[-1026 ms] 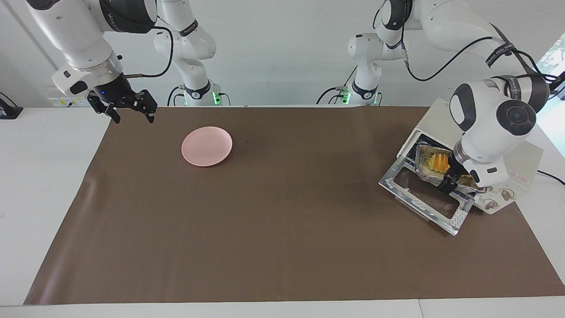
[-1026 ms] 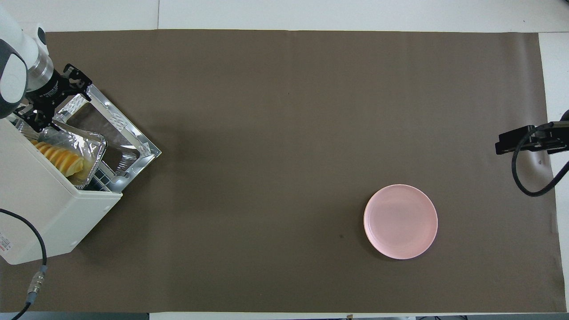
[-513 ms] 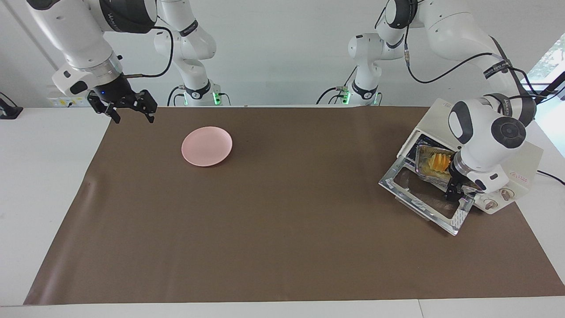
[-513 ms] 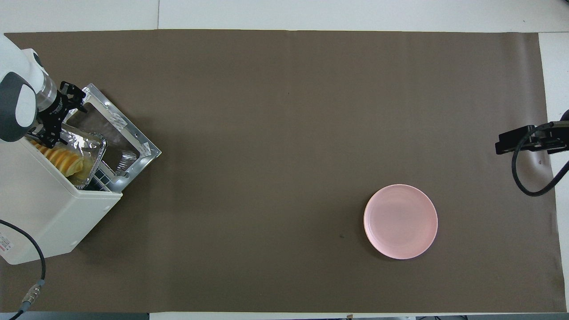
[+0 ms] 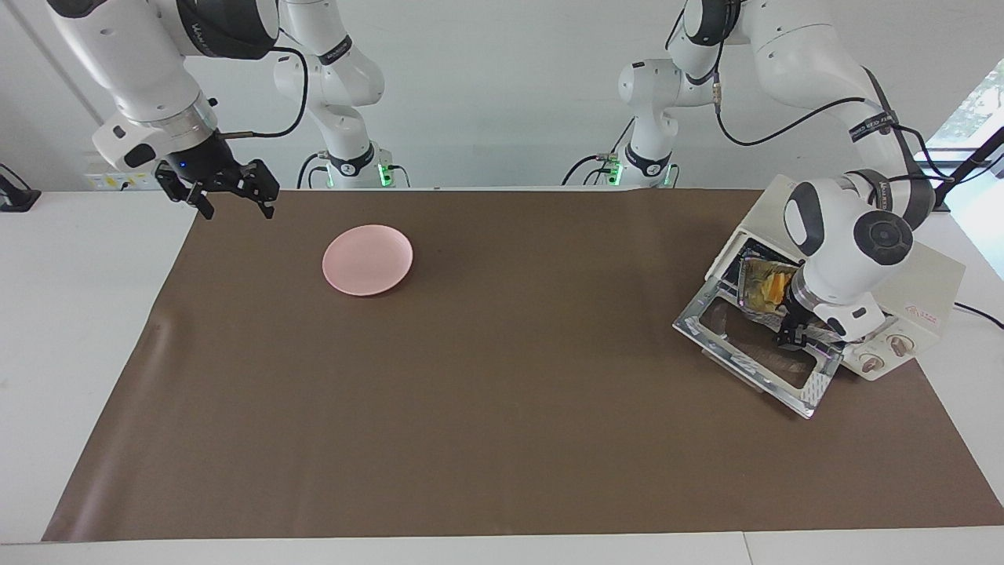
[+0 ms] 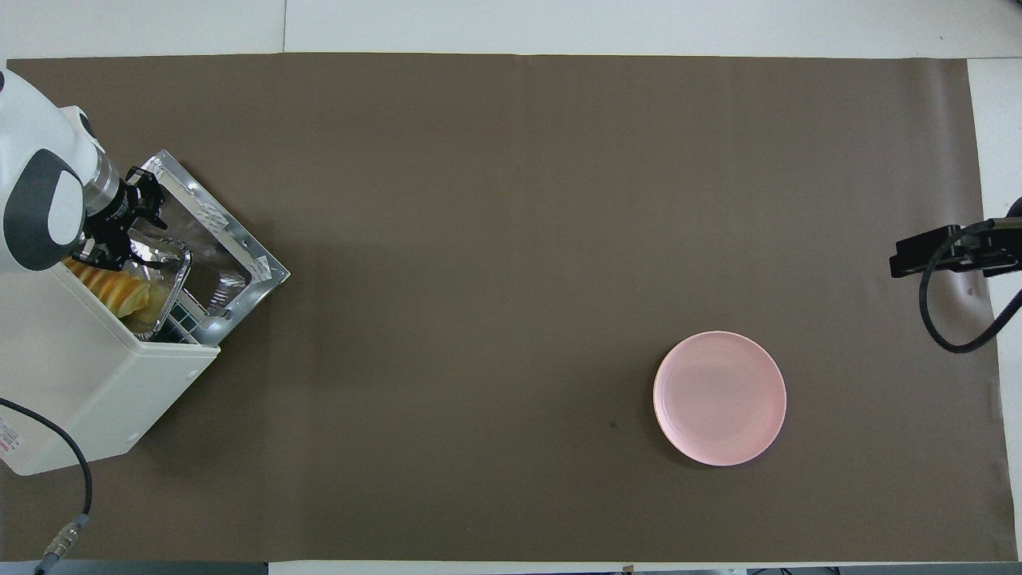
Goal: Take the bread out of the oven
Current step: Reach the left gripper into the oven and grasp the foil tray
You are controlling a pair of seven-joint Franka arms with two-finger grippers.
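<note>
The cream-white oven [image 5: 918, 275] stands at the left arm's end of the table [image 6: 72, 375], with its glass door [image 5: 753, 353] dropped open. The yellow-orange bread [image 6: 112, 286] lies in a crinkled foil tray [image 6: 164, 271] that sticks out of the oven's mouth over the door. In the facing view the left arm hides part of the bread [image 5: 773, 289]. My left gripper [image 5: 788, 333] is low at the oven's mouth, at the tray's end beside the bread [image 6: 120, 231]. My right gripper [image 5: 234, 202] is open and empty, waiting in the air over the middle of the mat's edge at the right arm's end.
A pink plate [image 5: 367, 259] lies empty on the brown mat toward the right arm's end [image 6: 720, 398]. The oven's two knobs [image 5: 882, 353] face the mat beside the door. A cable [image 6: 68, 479] runs from the oven's back.
My left gripper has come down and moved along the oven's mouth toward the bread. Its arm now covers more of the loaf in the facing view. The tray, the bread and the right arm have not moved.
</note>
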